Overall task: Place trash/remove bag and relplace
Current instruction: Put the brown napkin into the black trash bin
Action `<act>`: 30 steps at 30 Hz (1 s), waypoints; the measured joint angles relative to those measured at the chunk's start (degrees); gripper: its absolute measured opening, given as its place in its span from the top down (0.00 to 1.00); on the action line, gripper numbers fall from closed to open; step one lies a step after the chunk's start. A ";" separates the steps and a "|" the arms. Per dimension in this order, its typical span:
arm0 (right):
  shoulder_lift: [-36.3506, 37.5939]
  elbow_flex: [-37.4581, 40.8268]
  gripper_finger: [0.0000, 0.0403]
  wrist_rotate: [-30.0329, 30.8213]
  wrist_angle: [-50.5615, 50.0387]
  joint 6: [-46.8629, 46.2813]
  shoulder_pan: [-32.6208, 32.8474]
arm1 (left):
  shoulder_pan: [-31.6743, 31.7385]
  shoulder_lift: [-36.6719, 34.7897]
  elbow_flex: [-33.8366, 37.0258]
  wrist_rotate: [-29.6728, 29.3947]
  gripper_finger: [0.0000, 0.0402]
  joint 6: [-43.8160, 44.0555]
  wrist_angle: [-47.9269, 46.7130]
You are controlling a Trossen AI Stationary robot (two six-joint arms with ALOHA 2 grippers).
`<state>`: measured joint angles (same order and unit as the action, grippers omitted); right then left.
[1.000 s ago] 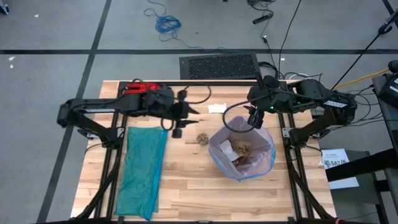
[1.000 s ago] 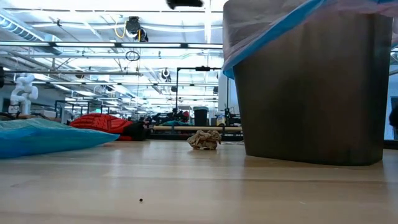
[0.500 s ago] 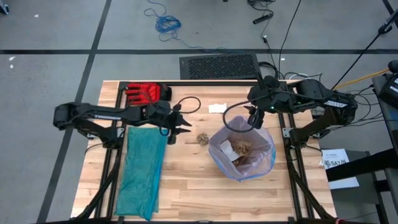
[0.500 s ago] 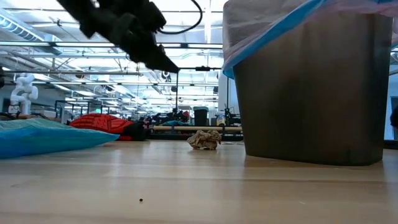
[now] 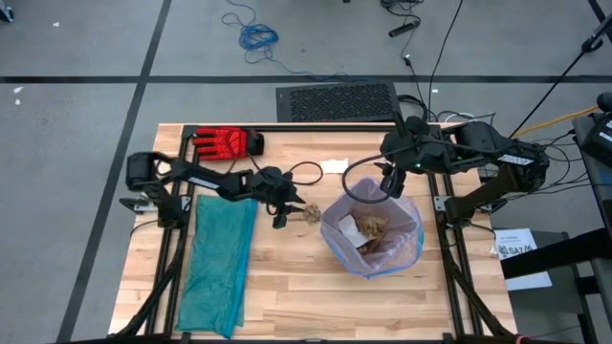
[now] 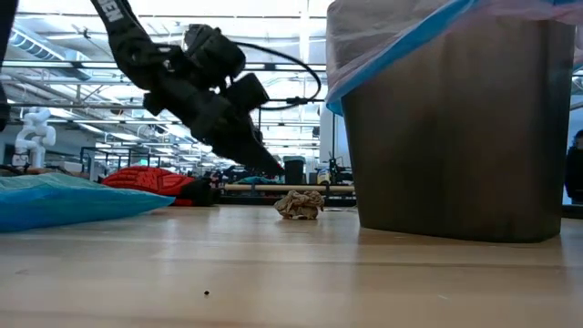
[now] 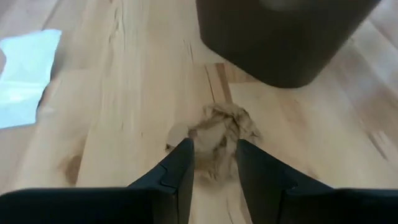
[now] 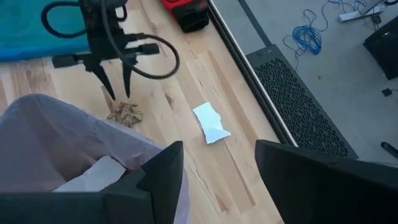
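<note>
Brown paper wad (image 5: pixel 311 213) lies on the wooden table (image 5: pixel 287 296) beside the lined bin (image 5: pixel 371 232); left gripper (image 5: pixel 291 211) hovers over it, fingers spread; right gripper (image 5: pixel 386 182), fingers parted, hangs above the bag (image 5: pixel 411 239) rim

My fingers (image 7: pixel 180 171) cover the near side of the paper wad (image 7: pixel 219 132); the bin (image 6: pixel 455 128) is cut off above.

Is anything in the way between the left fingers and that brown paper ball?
Nothing visible is. The left gripper is open, pointing down at the wad on bare table. The bin stands beside the wad, not between them.
</note>
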<state>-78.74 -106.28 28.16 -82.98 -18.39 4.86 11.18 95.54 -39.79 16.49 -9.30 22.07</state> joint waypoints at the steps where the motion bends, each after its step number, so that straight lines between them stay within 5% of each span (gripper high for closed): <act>1: -0.02 0.00 0.52 0.00 -0.02 0.01 -0.01 | 0.00 0.71 -0.69 0.00 0.69 -0.02 0.53; 10: -1.50 0.02 0.52 -1.46 -0.04 1.52 0.00 | -0.04 7.08 -5.07 0.00 0.54 -0.17 -0.82; 17: -2.44 0.04 0.52 -1.49 -0.05 2.60 -0.02 | -0.04 12.19 -7.53 -2.17 0.52 -0.56 -1.49; 21: -2.66 0.04 0.52 -1.49 -0.28 2.60 0.00 | -0.46 12.78 -7.81 -5.20 0.63 -0.39 -1.73; 26: -2.64 0.04 0.52 -1.43 -0.31 2.60 -0.02 | -0.74 8.30 -7.67 -5.87 0.95 0.01 -7.17; 30: -2.64 0.04 0.52 -1.36 -0.37 2.60 0.00 | -0.76 -0.01 -7.70 -5.37 0.97 1.07 -13.58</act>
<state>-81.38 -106.24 26.81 -83.35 -15.79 4.86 10.41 95.53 -47.48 11.12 -8.23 8.49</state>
